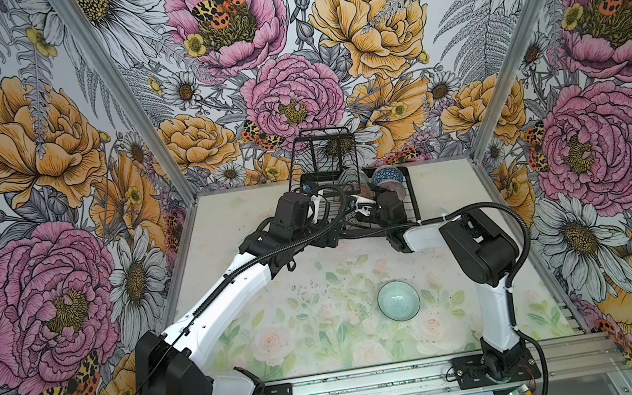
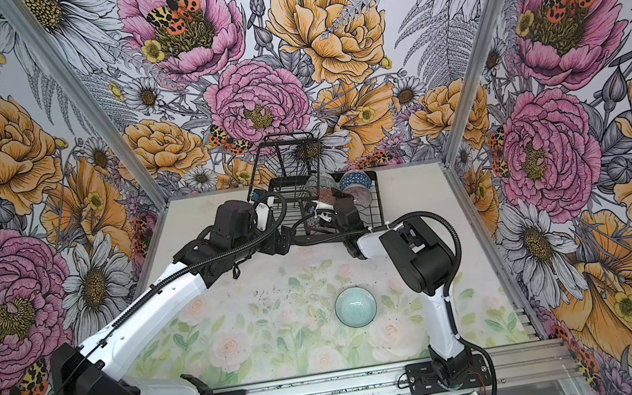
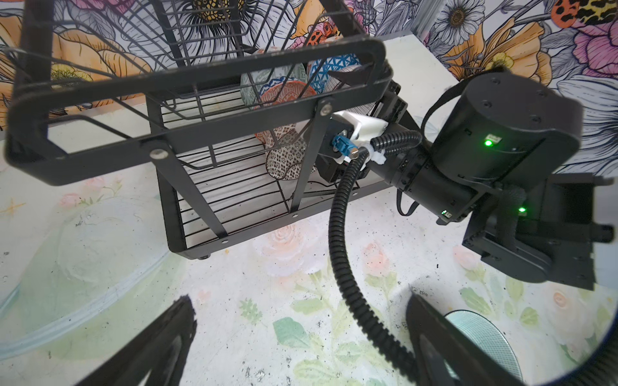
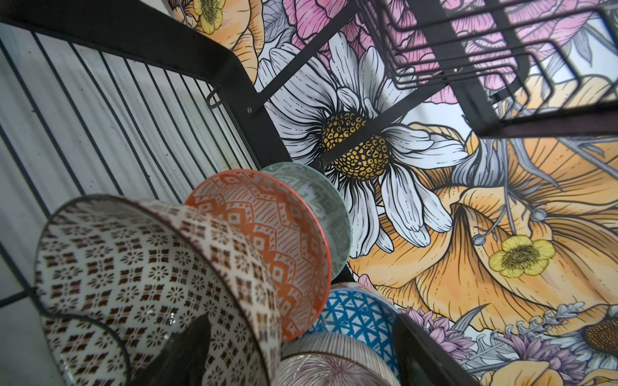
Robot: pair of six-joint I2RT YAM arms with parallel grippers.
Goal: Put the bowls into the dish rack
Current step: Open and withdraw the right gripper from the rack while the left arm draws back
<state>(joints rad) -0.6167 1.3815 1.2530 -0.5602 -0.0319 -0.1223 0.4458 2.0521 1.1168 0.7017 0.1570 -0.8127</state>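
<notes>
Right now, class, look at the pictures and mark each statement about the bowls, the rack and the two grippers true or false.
1. A teal bowl sits on the table, outside the rack. True.
2. The rack holds no bowls. False: several patterned bowls are in it, among them an orange bowl and a tiled bowl.
3. The left gripper grips a bowl. False: its jaws stand open and empty above the table, beside the rack.
4. The right gripper reaches into the rack, next to the tiled bowl. True.
</notes>
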